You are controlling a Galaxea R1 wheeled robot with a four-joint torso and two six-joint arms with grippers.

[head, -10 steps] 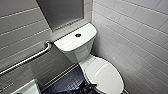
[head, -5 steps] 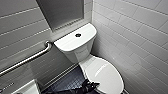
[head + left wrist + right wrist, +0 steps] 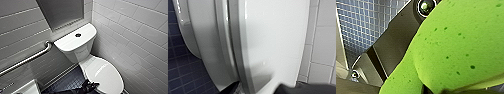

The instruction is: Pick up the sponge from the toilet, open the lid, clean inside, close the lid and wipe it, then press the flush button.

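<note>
The white lid (image 3: 105,75) lies shut on the toilet. My left gripper (image 3: 90,86) is open at the lid's near left edge. In the left wrist view its dark fingertips (image 3: 230,88) stand on either side of the lid's rim (image 3: 243,50), with the smooth lid top (image 3: 275,37) beyond. The bright green sponge (image 3: 456,45) looms large in the right wrist view, with my right gripper (image 3: 433,88) shut on it. The flush button (image 3: 78,35), a small dark disc, sits in the middle of the white tank cover (image 3: 67,42).
A steel grab bar (image 3: 30,58) runs along the left wall. White tiled wall (image 3: 140,37) stands close on the toilet's right. Dark blue tiled floor (image 3: 67,82) lies left of the bowl. A white object (image 3: 27,88) sits at the lower left.
</note>
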